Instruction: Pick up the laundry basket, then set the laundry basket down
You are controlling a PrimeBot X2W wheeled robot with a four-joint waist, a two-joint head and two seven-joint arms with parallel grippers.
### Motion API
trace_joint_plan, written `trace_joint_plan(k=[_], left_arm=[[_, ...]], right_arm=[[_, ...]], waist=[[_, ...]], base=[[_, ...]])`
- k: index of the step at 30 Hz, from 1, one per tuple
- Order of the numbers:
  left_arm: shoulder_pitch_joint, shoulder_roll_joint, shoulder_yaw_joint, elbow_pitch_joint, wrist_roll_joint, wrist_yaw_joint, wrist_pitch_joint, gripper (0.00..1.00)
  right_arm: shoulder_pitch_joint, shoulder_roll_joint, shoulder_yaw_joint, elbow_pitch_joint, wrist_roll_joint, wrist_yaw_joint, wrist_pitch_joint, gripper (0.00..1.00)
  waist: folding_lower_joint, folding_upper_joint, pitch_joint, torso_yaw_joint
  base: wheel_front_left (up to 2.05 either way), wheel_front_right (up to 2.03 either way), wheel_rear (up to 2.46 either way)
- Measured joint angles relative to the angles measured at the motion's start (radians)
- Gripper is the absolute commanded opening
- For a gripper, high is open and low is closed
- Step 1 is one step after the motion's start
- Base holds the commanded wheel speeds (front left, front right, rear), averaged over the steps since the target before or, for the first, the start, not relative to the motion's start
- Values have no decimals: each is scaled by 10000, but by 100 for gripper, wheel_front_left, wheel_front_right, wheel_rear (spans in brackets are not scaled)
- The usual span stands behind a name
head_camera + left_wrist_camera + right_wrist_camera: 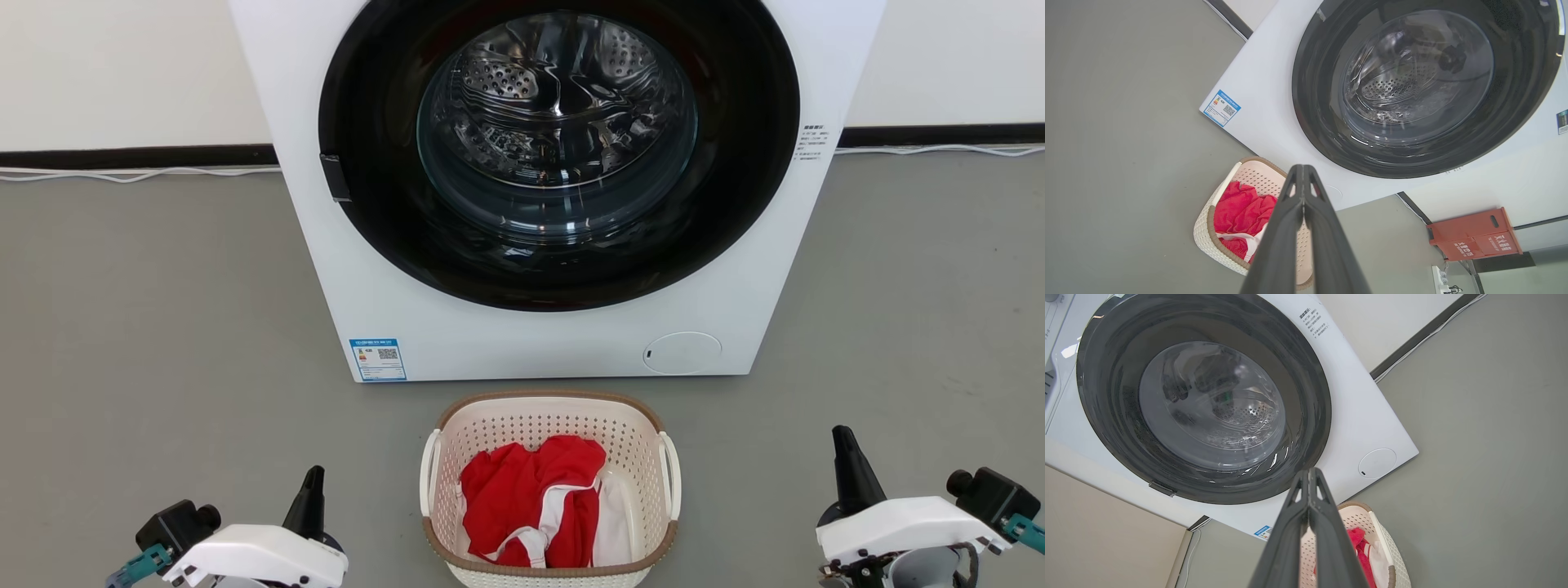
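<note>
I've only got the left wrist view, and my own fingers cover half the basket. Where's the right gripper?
Observer: In the head view the right gripper is to the right of the basket, shut and apart from it.
Operator: Is the handle on that side free?
Observer: Yes, the right handle is bare. The red cloth lies inside the basket, off the handle.
Operator: And how is my left gripper placed?
Observer: The left gripper is shut, to the left of the basket, clear of the left handle.
</note>
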Motion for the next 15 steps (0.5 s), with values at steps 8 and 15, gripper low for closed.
trace_joint_plan(k=[8,15], left_arm=[[0,-54,244,-157,-694,-148,192,0],[0,-105,447,-311,-1304,-286,422,0]], right_arm=[[8,0,-33,-194,984,0,257,0],[140,0,-58,-410,1894,-2,433,0]], waist=[[0,0,37,-15],[-1,0,69,-27]], base=[[0,0,0],[0,0,0]])
